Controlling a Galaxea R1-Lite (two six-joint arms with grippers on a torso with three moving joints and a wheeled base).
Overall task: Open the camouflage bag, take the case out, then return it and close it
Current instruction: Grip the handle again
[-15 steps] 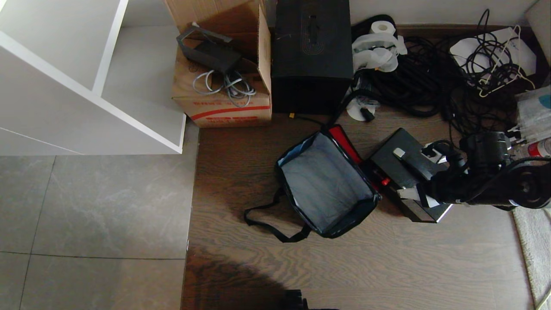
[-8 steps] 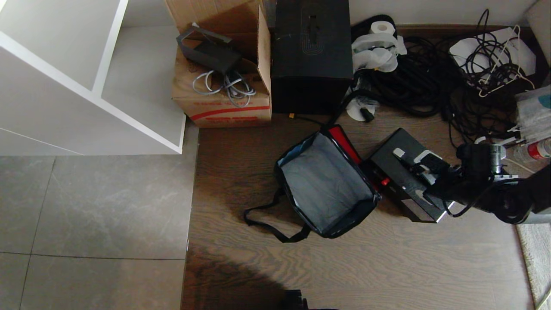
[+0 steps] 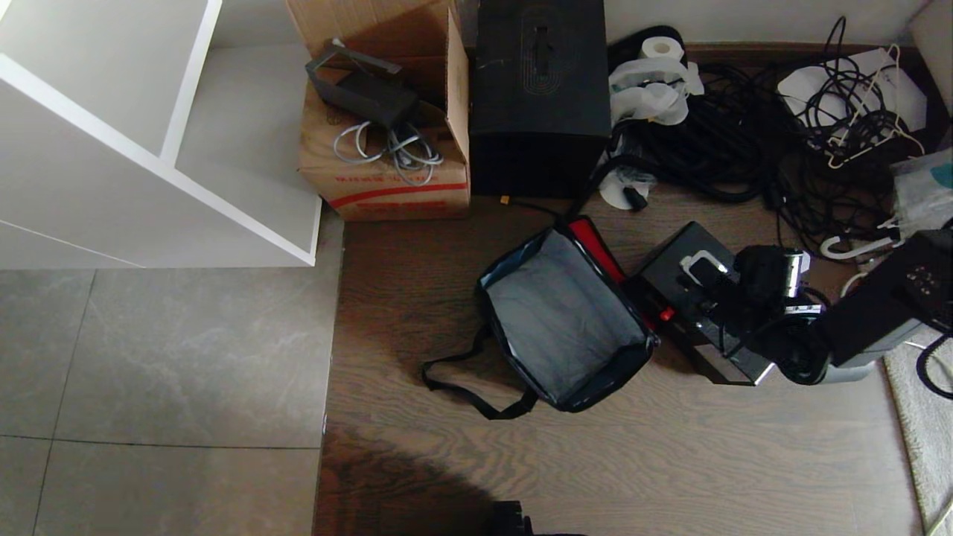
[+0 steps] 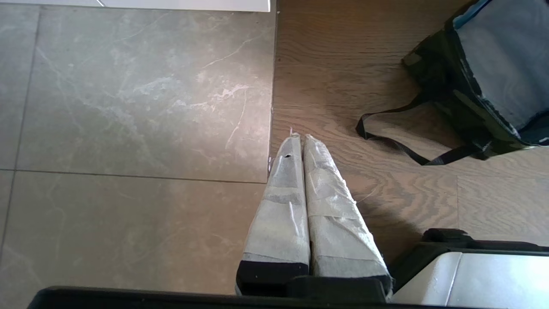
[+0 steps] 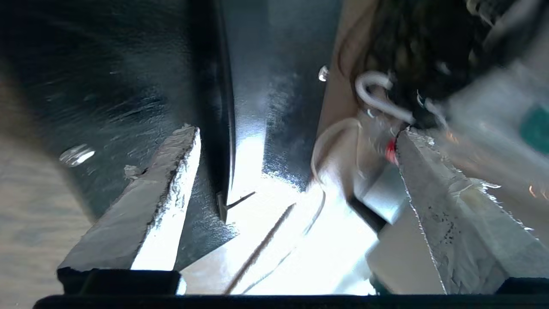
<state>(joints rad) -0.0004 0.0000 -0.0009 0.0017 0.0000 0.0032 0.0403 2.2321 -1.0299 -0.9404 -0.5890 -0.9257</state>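
the bag (image 3: 563,320) lies open on the wood floor (image 3: 670,461), grey lining up. the case (image 3: 681,286) sits just right of the bag. a black box (image 3: 540,97), a cardboard box (image 3: 387,149) and cables (image 3: 744,149) lie behind it. the right end effector (image 3: 707,272), released and wide, hovers over the case. the left end effector (image 4: 300,146) is clenched, left of the bag.

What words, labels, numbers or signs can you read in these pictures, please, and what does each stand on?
No text can be read.
Cardboard box: red print above its red stripe, too small to read.
Tall black box: an embossed line pattern, no letters.
Bottle in the right wrist view: a teal label, blurred.
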